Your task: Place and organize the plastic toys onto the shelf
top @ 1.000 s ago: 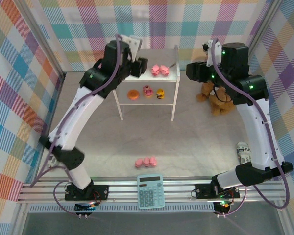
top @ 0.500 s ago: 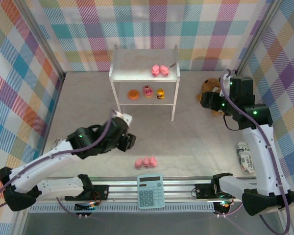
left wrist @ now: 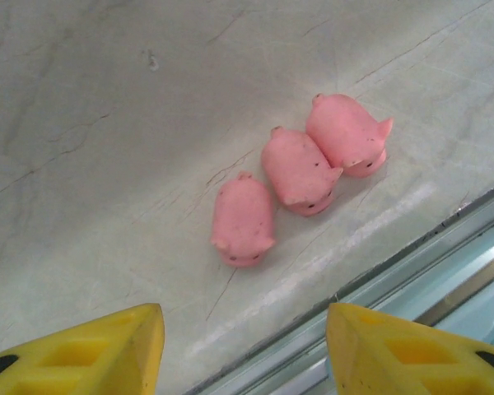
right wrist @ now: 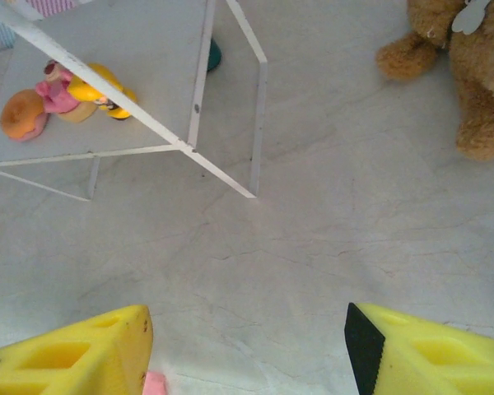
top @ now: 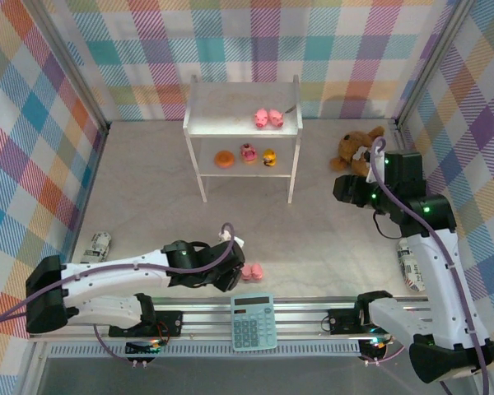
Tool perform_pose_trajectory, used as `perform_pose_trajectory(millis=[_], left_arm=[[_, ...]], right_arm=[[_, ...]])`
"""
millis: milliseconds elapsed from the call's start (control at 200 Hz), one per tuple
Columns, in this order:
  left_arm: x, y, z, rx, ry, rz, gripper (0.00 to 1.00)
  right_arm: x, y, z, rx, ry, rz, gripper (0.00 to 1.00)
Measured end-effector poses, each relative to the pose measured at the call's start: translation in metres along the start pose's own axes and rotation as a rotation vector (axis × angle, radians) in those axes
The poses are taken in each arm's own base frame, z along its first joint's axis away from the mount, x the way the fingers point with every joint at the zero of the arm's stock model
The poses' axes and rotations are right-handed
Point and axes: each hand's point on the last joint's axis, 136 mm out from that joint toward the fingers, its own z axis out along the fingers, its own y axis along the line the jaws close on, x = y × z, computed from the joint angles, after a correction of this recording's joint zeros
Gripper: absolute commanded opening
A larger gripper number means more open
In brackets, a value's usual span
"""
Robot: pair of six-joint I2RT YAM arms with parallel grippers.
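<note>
1. Overhead, the left hand (top: pixel 233 276) has dropped from the small white two-tier shelf (top: pixel 230 111) to three pink plastic pig toys (top: pixel 253 270) on the tabletop (top: pixel 329 247); the right hand (top: pixel 344 189) has backed off.
2. Left wrist: hand (left wrist: pixel 243 346) half-open, empty, pigs (left wrist: pixel 299 170) just ahead; pickup is judged next.
3. Right wrist: hand (right wrist: pixel 247 350) wide, empty, facing the shelf (right wrist: pixel 148 49).

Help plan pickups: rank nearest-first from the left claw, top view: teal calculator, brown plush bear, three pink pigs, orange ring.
1. Three pink plastic pigs, beside the left claw.
2. Teal calculator, near edge.
3. Orange ring, lower shelf.
4. Brown plush bear, far right.
</note>
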Motion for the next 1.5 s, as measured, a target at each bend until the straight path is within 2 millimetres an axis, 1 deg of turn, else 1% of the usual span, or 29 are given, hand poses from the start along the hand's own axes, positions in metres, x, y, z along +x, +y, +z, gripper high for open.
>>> perform_pose_trajectory(millis=[95, 185, 350, 510, 785, 1045, 1090, 1145, 1165, 1270, 1310, 1380, 1450, 1500], left_arm=[[0.006, -0.002, 0.016, -0.007, 0.028, 0.013, 0.56], [0.013, -0.001, 0.027, -0.018, 0.051, 0.024, 0.56], [0.018, 0.005, 0.035, -0.022, 0.060, 0.020, 0.56], [0.019, 0.013, 0.044, -0.017, 0.082, 0.007, 0.56], [0.024, 0.008, 0.064, 0.017, 0.146, 0.032, 0.52], [0.023, 0.010, 0.068, 0.031, 0.160, 0.042, 0.41], [0.023, 0.010, 0.069, 0.034, 0.160, 0.037, 0.34], [0.022, 0.010, 0.071, 0.039, 0.162, 0.041, 0.20], [0.021, 0.011, 0.072, 0.040, 0.162, 0.031, 0.18], [0.020, 0.010, 0.073, 0.057, 0.167, 0.037, 0.16], [0.019, 0.010, 0.072, 0.059, 0.168, 0.038, 0.13], [0.016, 0.010, 0.071, 0.060, 0.163, 0.042, 0.12], [0.008, 0.010, 0.064, 0.060, 0.150, 0.041, 0.12], [-0.004, 0.009, 0.053, 0.064, 0.129, 0.037, 0.12]], right_arm=[[0.000, 0.003, -0.006, -0.016, -0.016, 0.002, 0.64], [0.000, 0.006, -0.009, -0.028, -0.024, 0.003, 0.64], [0.000, 0.007, -0.010, -0.037, -0.023, 0.003, 0.64], [0.000, 0.008, -0.010, -0.039, -0.022, 0.004, 0.64], [0.000, 0.007, -0.008, -0.038, -0.018, 0.008, 0.63], [-0.005, 0.008, -0.003, -0.043, -0.023, 0.007, 0.63], [-0.005, 0.008, -0.003, -0.045, -0.023, 0.007, 0.63], [-0.006, 0.009, -0.002, -0.046, -0.024, 0.006, 0.63], [-0.006, 0.009, -0.002, -0.046, -0.024, 0.007, 0.63], [-0.007, 0.009, -0.001, -0.046, -0.025, 0.006, 0.62], [-0.007, 0.009, 0.000, -0.046, -0.023, 0.007, 0.62], [-0.007, 0.009, 0.000, -0.046, -0.023, 0.007, 0.62], [-0.007, 0.008, 0.001, -0.045, -0.021, 0.007, 0.62], [-0.008, 0.008, 0.002, -0.045, -0.020, 0.008, 0.61]])
